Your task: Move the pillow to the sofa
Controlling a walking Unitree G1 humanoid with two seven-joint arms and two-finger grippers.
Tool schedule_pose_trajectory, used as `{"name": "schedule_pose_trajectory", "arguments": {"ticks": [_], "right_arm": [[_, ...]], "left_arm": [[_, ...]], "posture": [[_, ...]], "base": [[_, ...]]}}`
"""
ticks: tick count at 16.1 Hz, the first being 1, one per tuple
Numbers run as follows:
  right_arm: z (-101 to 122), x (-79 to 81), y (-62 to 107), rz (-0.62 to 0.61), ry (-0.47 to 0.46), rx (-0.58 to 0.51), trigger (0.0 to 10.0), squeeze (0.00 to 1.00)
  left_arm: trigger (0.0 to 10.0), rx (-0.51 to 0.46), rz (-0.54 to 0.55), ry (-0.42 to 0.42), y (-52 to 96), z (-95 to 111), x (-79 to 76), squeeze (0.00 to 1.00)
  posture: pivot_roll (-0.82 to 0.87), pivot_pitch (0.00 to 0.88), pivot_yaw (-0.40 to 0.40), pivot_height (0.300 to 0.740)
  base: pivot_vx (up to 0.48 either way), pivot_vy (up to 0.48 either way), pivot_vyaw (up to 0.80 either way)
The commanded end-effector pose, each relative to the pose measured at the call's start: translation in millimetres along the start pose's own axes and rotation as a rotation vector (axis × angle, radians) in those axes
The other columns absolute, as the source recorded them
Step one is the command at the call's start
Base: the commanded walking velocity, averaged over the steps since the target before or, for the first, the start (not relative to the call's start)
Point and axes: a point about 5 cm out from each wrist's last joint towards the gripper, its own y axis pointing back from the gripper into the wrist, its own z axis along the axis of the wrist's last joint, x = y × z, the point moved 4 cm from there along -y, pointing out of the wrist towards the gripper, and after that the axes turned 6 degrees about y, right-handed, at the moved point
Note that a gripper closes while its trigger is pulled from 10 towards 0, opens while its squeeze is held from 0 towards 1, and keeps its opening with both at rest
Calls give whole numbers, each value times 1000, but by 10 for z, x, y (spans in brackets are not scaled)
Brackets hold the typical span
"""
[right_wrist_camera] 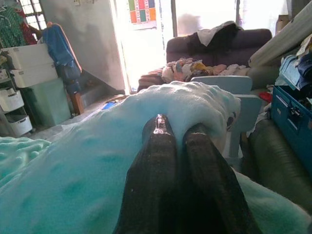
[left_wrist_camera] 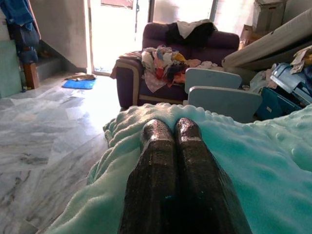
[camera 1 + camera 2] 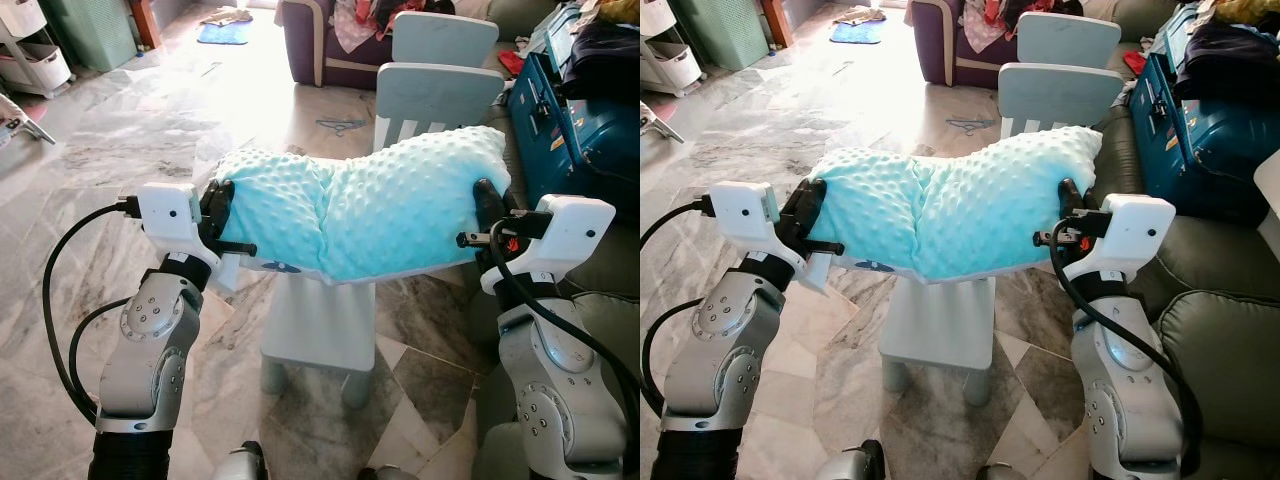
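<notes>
Mid-frame, the left claw [image 3: 222,215] and right claw [image 3: 488,208], fingers together, press the pillow [image 3: 365,205] between them above a stool [image 3: 320,325]; clothes heap on the armchair [image 3: 310,45], upper centre.

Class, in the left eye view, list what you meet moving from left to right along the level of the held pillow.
left gripper → pillow → right gripper → blue suitcase
</notes>
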Motion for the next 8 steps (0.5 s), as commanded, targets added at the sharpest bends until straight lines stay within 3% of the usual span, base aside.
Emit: {"name": "schedule_pose_trajectory", "arguments": {"ticks": [1, 2, 8], "right_arm": [[85, -13, 9, -12, -7, -27, 0, 0], [82, -12, 9, -12, -9, -26, 0, 0], [76, -14, 9, -11, -13, -20, 0, 0]], "left_arm": [[10000, -12, 3, -4, -4, 46, 6, 0], [10000, -10, 2, -3, -5, 43, 5, 0], [10000, -8, 2, -4, -8, 36, 0, 0]], "posture": [[-93, 134, -2, 740], [-93, 134, -2, 740], [-96, 138, -5, 740]], "base": [[0, 0, 0], [0, 0, 0], [-281, 0, 0]]}}
